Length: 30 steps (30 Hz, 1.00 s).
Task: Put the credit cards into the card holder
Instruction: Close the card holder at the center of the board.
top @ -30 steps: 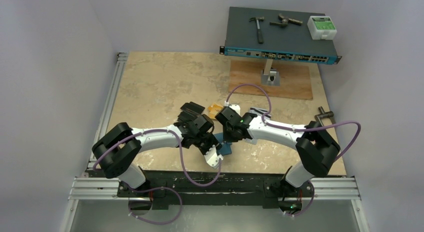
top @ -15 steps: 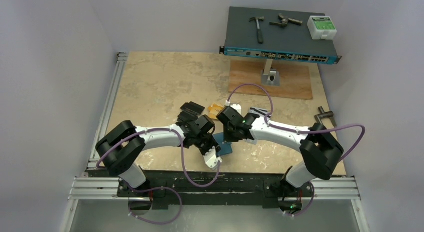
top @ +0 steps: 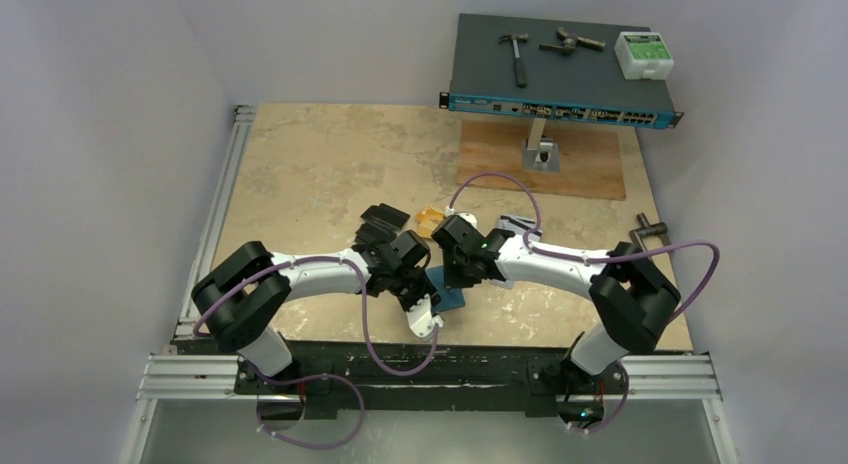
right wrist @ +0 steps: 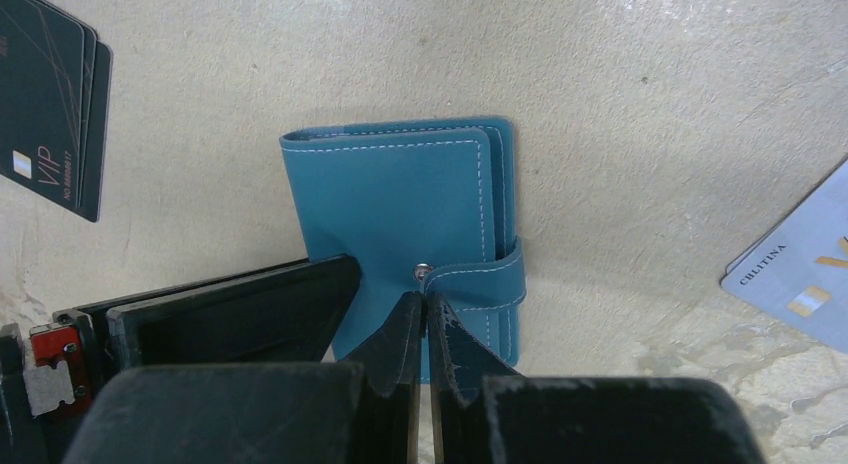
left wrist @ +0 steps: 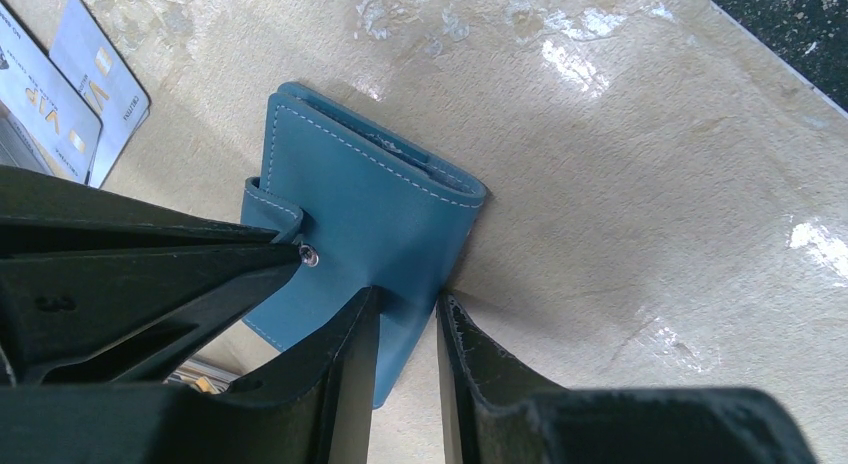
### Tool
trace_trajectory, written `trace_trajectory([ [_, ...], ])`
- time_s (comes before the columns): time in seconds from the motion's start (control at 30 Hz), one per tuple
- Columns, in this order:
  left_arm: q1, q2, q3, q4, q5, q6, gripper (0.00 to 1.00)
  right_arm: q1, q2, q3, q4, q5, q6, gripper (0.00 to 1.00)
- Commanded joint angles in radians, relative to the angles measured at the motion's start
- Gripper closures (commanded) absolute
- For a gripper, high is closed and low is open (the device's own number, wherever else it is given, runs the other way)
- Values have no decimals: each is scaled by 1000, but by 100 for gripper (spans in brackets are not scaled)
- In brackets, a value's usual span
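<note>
The teal card holder (left wrist: 370,204) (right wrist: 400,204) (top: 452,298) lies closed on the table near its front edge, with its tab unsnapped. My left gripper (left wrist: 408,294) stands astride the holder's edge opposite the tab. One finger is over the cover and the other is beside the edge, with a narrow gap between them; whether they pinch it is unclear. My right gripper (right wrist: 425,299) is shut, its tips touching the cover just below the snap. Black credit cards (right wrist: 50,104) (top: 383,222), orange ones (top: 430,220) and silver-white ones (right wrist: 800,274) (left wrist: 70,94) lie behind the grippers.
A network switch (top: 560,84) on a stand sits at the back right, with hammers and a white-and-green box on top and a wooden board (top: 590,169) under it. A metal handle (top: 650,227) lies at the right edge. The table's front edge (left wrist: 790,34) is close to the holder.
Both grippers stay at the card holder. The right arm's elbow swung slightly outward and came back. No card has moved.
</note>
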Motion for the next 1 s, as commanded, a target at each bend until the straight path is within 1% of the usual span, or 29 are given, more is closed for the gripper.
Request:
trace_trajectory([
  [0.0, -5, 10, 0, -53, -3, 4, 75, -1, 18, 19, 3, -15, -26, 100],
  [0.47, -5, 2, 1, -64, 4, -1, 76, -1, 40, 80, -59, 101, -24, 100],
  [0.67, -5, 0, 4, -69, 5, -1, 77, -1, 65, 88, -58, 104, -26, 100],
  [0.97, -5, 4, 9, -70, 3, -4, 78, 14, 87, 62, -16, 47, -39, 100],
])
